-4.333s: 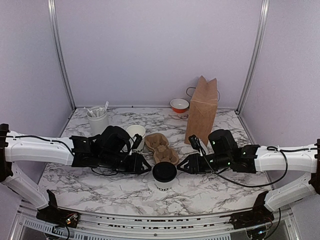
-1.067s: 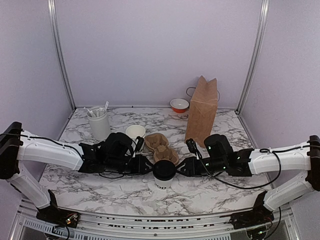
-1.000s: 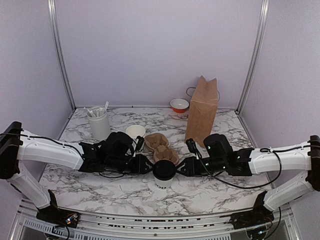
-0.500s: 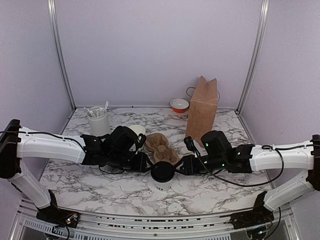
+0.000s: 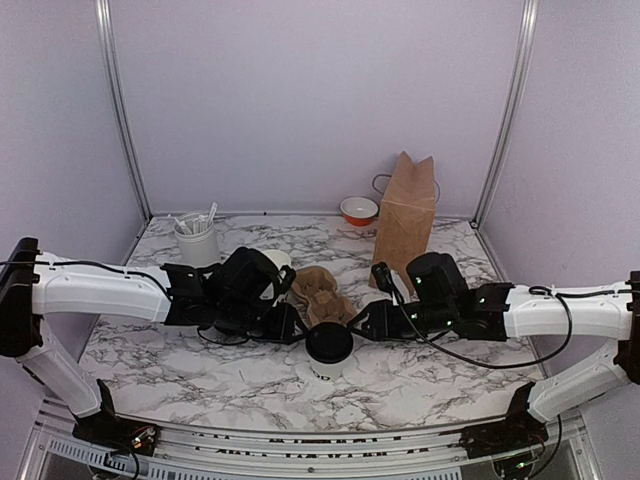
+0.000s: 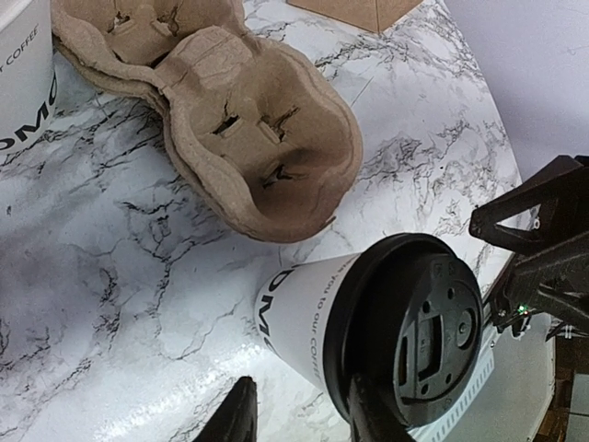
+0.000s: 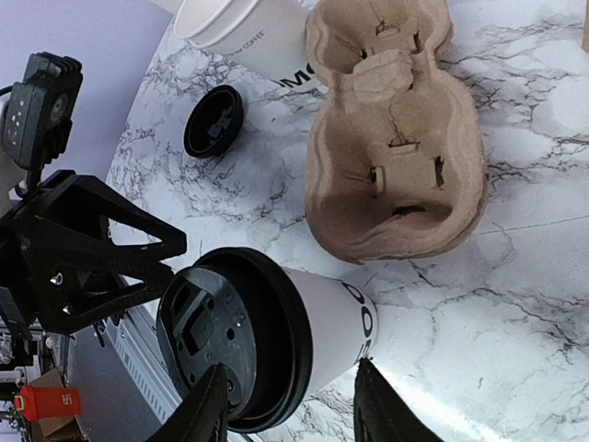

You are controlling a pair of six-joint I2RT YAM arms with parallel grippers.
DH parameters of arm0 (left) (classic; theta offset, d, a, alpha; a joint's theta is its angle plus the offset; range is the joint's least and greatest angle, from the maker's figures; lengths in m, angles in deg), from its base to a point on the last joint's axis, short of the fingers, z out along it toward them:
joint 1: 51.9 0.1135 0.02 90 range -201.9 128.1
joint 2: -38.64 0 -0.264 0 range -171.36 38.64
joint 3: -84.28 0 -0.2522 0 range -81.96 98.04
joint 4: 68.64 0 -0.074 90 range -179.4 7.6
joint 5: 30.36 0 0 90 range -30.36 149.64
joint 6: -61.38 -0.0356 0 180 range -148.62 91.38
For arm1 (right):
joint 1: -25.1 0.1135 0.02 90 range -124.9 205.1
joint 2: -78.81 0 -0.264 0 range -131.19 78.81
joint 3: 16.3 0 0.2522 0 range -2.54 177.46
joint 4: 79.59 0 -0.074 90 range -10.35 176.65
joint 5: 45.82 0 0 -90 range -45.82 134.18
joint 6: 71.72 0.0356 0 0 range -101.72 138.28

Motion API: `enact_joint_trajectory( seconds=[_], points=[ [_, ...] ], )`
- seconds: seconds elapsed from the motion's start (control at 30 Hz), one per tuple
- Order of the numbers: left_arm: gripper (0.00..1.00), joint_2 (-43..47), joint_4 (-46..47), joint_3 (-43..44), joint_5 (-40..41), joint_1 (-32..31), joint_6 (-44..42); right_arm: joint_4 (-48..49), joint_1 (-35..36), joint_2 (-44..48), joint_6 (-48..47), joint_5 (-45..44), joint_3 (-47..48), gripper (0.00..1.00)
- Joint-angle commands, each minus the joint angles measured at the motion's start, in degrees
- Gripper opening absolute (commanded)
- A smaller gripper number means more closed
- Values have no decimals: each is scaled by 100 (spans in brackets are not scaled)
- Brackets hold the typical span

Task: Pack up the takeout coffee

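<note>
We record a marble table [image 5: 200, 370]. A brown paper bag [image 5: 405, 225] stands upright on it, beyond the right gripper [image 7: 287, 405] and well apart from it. A cardboard cup carrier [image 5: 322, 292] lies flat just beyond both sets of fingertips.

The takeout coffee [image 5: 328, 348], lidded and upright on the table, stands between the left gripper [image 6: 304, 414] and the right gripper, just off the tips of each. Both grippers have their jaws parted and clamp nothing. We cannot confirm contact with the cup.

A lidless cup [image 7: 244, 37] stands near the left gripper, with a loose black lid [image 7: 213, 122] beside it.
</note>
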State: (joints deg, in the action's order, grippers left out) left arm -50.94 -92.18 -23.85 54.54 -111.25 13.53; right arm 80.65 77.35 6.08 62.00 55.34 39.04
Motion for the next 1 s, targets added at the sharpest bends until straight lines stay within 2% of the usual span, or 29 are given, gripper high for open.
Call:
enact_joint_trajectory(
  seconds=[0.0, 0.53, 0.97],
  points=[
    [36, 143, -198, 201, -43, -38, -97, -31, -189, 87, -241, 119, 154, 44],
    [36, 416, -271, -159, 90, -381, 117, -163, -336, -441, -622, 303, 358, 44],
    [36, 439, -295, -247, 198, -409, 110, -365, -198, -226, -538, 273, 184, 44]
  ],
)
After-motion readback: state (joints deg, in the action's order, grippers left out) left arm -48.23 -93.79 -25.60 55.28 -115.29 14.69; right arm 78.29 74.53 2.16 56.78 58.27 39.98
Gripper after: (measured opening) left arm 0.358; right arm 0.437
